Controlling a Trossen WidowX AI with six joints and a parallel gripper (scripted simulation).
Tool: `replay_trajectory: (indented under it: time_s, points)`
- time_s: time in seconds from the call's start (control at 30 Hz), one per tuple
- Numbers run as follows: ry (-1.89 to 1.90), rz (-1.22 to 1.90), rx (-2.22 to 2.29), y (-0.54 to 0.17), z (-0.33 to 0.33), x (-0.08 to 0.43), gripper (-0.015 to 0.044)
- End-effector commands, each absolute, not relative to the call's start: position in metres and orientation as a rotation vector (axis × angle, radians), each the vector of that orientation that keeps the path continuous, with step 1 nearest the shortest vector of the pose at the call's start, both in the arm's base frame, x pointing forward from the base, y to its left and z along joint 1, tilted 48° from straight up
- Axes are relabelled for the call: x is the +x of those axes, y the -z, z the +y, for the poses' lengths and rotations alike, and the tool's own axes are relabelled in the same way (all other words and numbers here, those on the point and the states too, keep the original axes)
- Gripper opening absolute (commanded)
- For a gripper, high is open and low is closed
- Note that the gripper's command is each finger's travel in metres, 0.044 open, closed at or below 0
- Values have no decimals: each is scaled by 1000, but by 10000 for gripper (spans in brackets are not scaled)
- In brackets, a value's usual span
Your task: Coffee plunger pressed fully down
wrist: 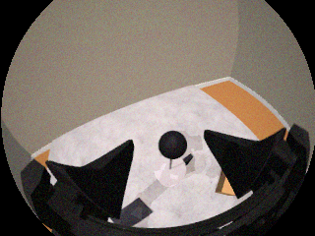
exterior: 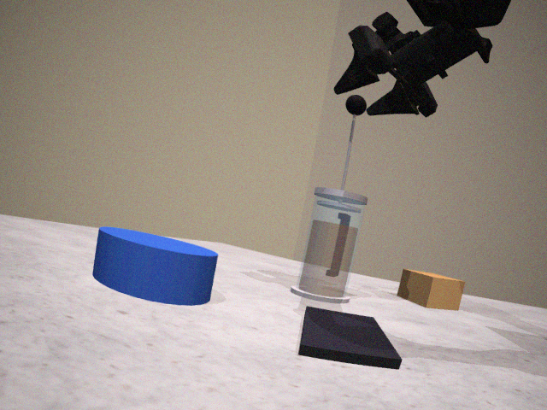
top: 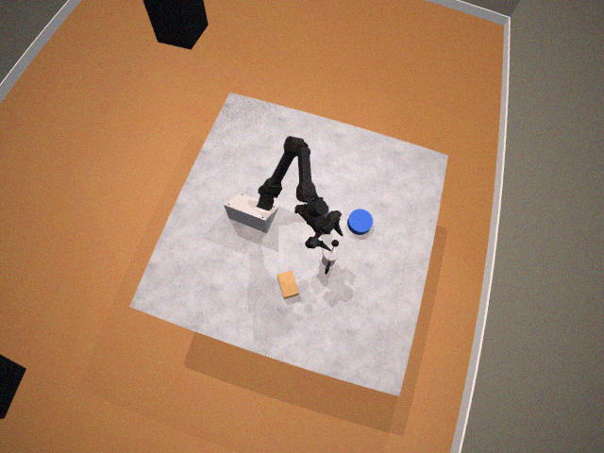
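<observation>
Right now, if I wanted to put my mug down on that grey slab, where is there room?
The widest bare stretch is the near part of the slab, beyond the orange block. The far corner behind the arm is bare too. It is crowded around the coffee press: the blue disc, black tile and open gripper sit close.
</observation>
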State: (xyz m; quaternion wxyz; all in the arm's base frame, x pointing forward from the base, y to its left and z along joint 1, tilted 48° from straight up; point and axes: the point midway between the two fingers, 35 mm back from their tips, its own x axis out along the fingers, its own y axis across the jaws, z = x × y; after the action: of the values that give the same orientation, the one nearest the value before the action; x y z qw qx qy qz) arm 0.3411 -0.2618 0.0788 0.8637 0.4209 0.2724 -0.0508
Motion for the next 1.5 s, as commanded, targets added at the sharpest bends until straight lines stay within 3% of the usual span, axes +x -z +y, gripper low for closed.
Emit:
replay_trajectory:
  time_s: [0.0, 0.2, 0.33, 1.47]
  points:
    - [115, 575, 888, -76, -262, 342, 309]
    - [115, 575, 888, -76, -262, 342, 151]
    - [115, 575, 888, -76, -262, 342, 125]
    - [115, 578, 887, -44, -236, 349, 125]
